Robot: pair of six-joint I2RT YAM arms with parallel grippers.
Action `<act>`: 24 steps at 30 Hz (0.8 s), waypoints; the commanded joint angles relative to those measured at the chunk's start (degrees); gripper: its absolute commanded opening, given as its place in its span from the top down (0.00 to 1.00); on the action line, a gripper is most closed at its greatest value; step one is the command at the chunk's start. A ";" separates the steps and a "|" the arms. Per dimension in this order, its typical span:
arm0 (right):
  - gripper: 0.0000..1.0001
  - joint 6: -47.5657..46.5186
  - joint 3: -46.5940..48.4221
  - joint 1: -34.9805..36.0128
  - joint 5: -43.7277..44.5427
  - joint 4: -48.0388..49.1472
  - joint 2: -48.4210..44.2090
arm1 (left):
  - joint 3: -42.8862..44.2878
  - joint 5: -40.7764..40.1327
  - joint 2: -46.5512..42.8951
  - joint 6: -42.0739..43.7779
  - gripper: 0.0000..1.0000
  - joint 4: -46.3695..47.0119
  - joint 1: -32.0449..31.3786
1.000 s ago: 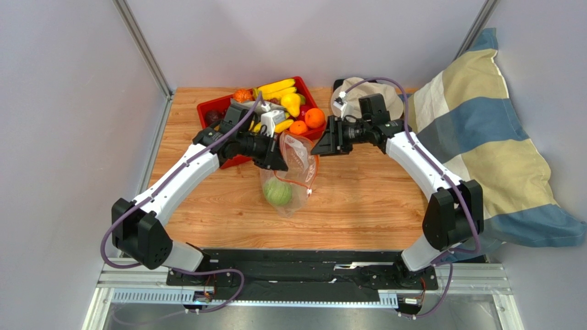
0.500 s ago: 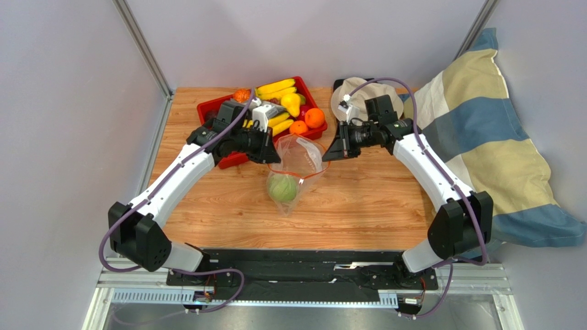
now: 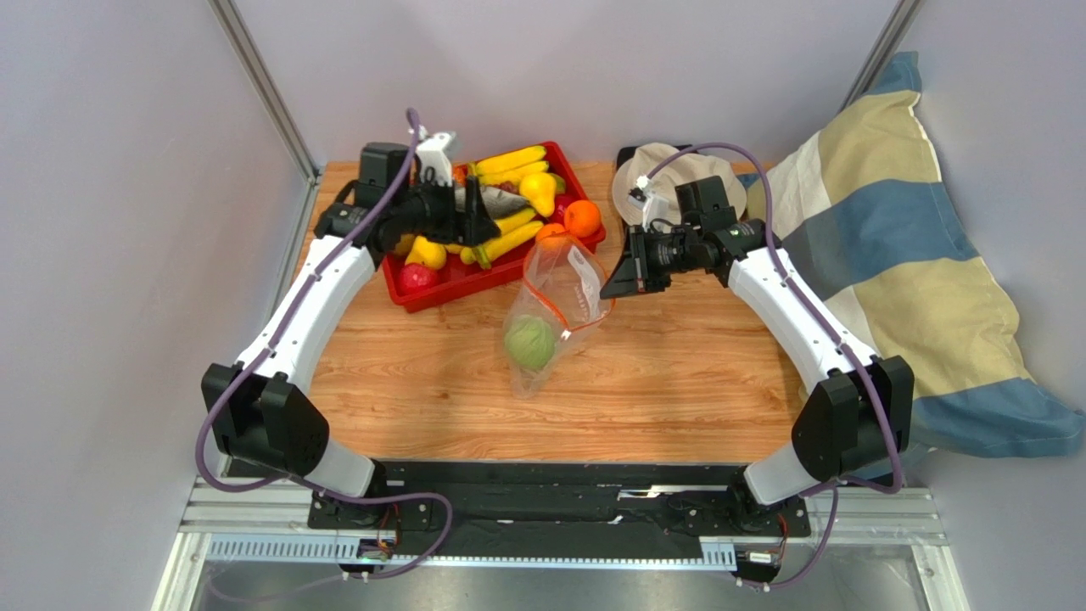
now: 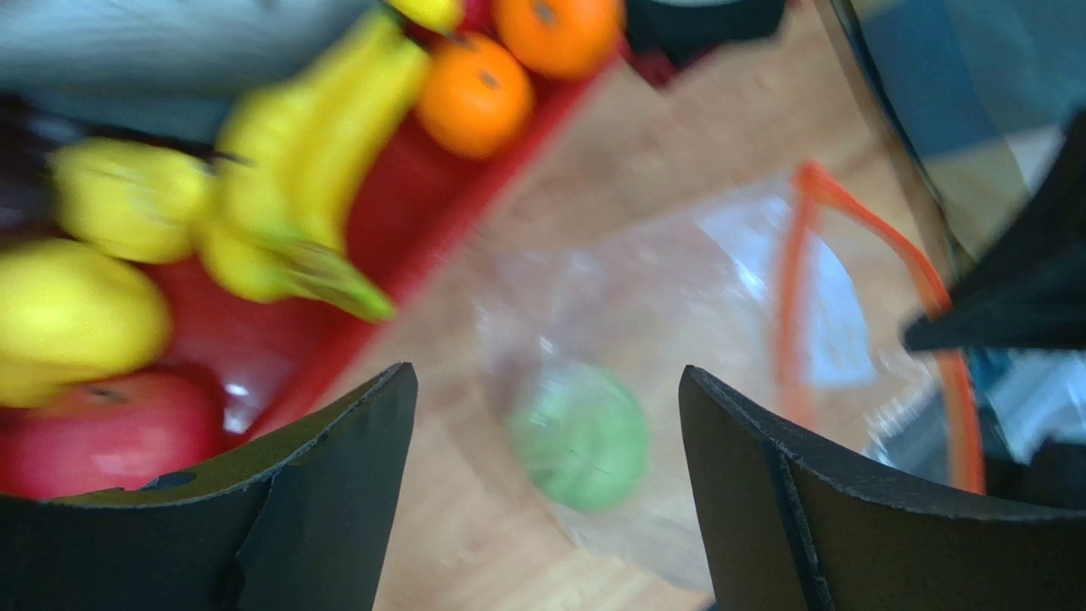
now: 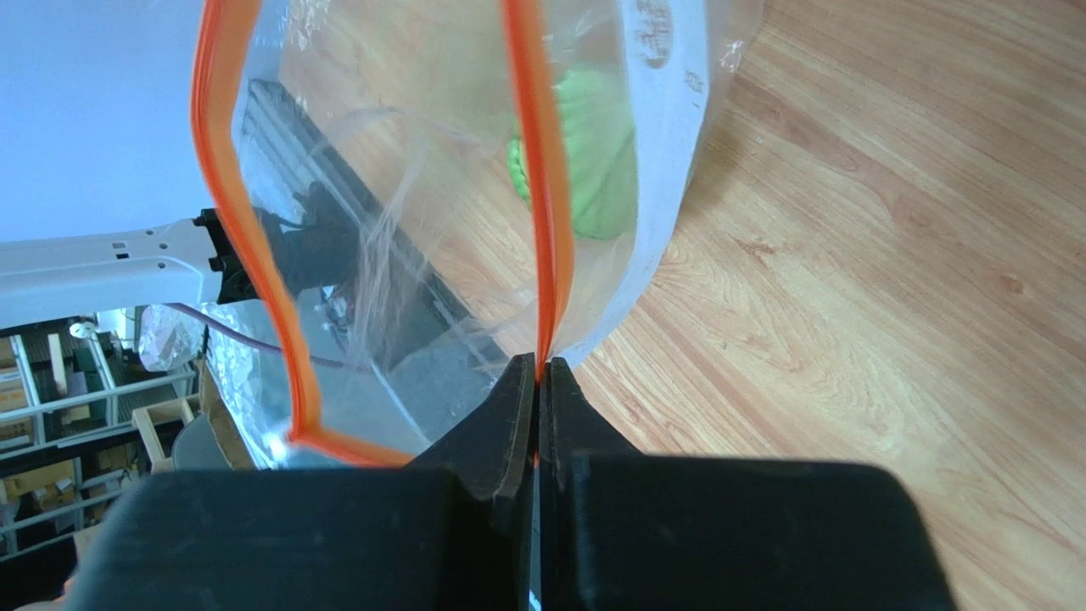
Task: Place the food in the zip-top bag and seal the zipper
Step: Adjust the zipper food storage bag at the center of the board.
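Observation:
The clear zip-top bag (image 3: pixel 557 302) hangs half lifted over the wooden table, with a green ball (image 3: pixel 529 341) in its bottom. My right gripper (image 3: pixel 611 283) is shut on the orange zipper (image 5: pixel 537 178) at the mouth's right edge (image 5: pixel 538 365), and the mouth gapes open. Over the red tray (image 3: pixel 440 290), my left gripper (image 3: pixel 488 219) is open and holds nothing. Its wrist view looks down at the ball (image 4: pixel 580 435) between the open fingers (image 4: pixel 344 484). Bananas (image 3: pixel 510 162), oranges (image 3: pixel 583 219), a red apple (image 3: pixel 417 276) and a lemon (image 3: pixel 427 251) lie in the tray.
A striped pillow (image 3: pixel 892 255) leans against the table's right side. A beige cloth item (image 3: pixel 669 178) lies at the back behind my right arm. Metal frame posts (image 3: pixel 274 102) and grey walls close in the left and back.
My left gripper let go of the bag's mouth, opened and swung back-left over the tray. My right gripper shut on the zipper edge and holds it; the bag sagged toward it.

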 commanded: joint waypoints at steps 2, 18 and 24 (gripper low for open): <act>1.00 1.48 2.91 -0.07 -0.90 -1.01 -2.30 | 4.45 -11.24 2.41 -0.91 0.16 9.13 4.66; 1.00 3.06 6.16 -0.07 -1.50 -3.39 -3.00 | -2.38 -3.95 12.80 -8.38 0.26 10.81 8.28; 1.00 2.98 5.81 -0.07 -1.51 -4.00 -2.57 | -3.99 -9.83 13.23 -10.23 0.22 12.40 2.49</act>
